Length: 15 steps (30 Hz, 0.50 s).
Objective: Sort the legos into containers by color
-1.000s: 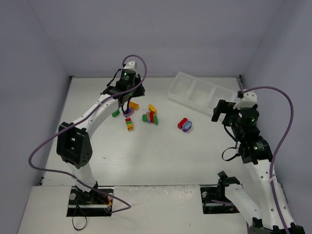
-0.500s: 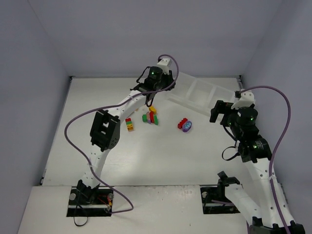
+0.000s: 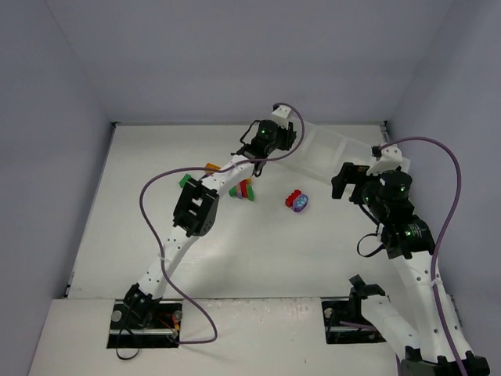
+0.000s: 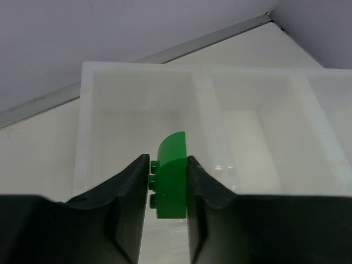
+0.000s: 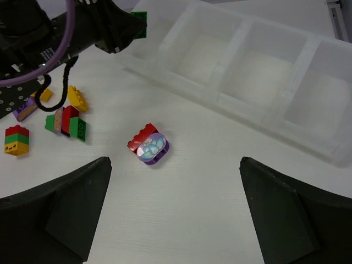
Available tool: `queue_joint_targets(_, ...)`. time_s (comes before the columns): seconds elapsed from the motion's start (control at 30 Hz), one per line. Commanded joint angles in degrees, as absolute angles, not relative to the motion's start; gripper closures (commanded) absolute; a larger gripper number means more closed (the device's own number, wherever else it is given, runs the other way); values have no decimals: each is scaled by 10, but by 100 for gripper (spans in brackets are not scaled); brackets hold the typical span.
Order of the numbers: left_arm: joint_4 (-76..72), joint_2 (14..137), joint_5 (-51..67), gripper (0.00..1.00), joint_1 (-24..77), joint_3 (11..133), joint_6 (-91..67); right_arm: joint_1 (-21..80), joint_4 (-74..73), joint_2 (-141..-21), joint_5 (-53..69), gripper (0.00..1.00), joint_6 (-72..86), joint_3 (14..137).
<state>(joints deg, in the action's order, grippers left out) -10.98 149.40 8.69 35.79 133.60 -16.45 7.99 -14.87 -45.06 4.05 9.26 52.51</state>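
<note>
The left end effector (image 4: pixel 168 165) is clenched on a green brick (image 4: pixel 171 184), pinching its studded side and the face opposite. It holds the brick over the end compartment of the tray (image 4: pixel 137 67), which lies toward the desk's far edge. The brick looks light, rigid and slick, so a squeeze across parallel faces suits it — the curved top would likely slip. The right end effector (image 5: pixel 175 165) hangs spread wide near the desk's right edge, grasping nothing. Other legos, a red and purple pair (image 5: pixel 148 144) among them, lie mid-desk.
</note>
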Motion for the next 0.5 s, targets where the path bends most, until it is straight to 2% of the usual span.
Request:
queue_joint_targets(0.0,-163,1486,65,70,359,1402,-151,84,-130,-456,66,0,100,535)
queue_joint_targets(0.1,-172,1485,48,48,360,1400,-150,84,-137,-455,70,0,100,533)
queue_joint_targets(0.13,-175,1484,46,45,359,1397,-149,83,-141,-454,72,0,98,533)
queue_joint_targets(0.17,-177,1469,44,36,359,1391,-150,84,-145,-451,77,0,98,531)
queue_joint_targets(0.27,-183,1434,42,35,359,1359,-149,83,-148,-452,80,0,98,531)
queue_joint_targets(0.37,-182,1374,14,35,352,1276,-149,84,-152,-452,87,0,96,534)
queue_joint_targets(0.47,-151,1260,-14,35,330,1178,-150,83,-158,-449,91,0,90,537)
